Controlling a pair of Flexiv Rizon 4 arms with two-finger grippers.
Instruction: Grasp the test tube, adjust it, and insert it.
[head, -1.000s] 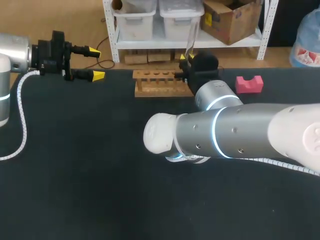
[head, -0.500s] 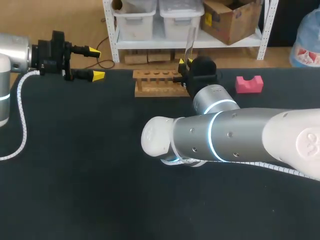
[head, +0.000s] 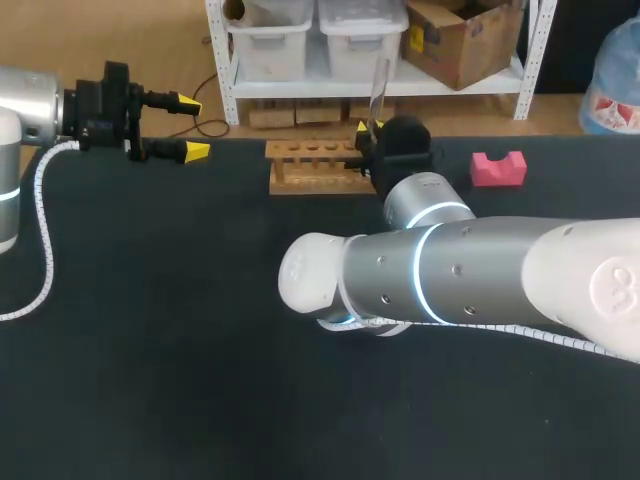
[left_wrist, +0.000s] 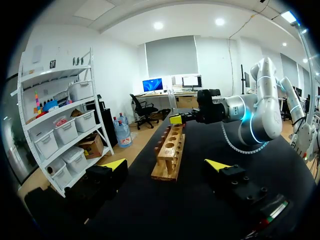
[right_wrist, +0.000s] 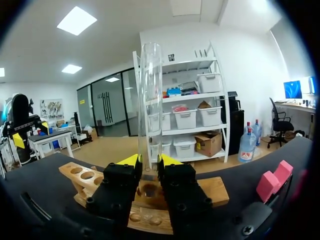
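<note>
Test tube is held upright, pinched by right gripper just above rack. Left gripper is seen spread, well apart. Risk: if misaligned w/ hole, rim is struck & tube is jammed.

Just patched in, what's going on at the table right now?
The right gripper is shut on the test tube, holding it upright over one end of the wooden rack. Whether its tip has entered a hole is hidden. The left gripper hangs open near the table's far left, holding nothing. A pink block lies beside the rack.
</note>
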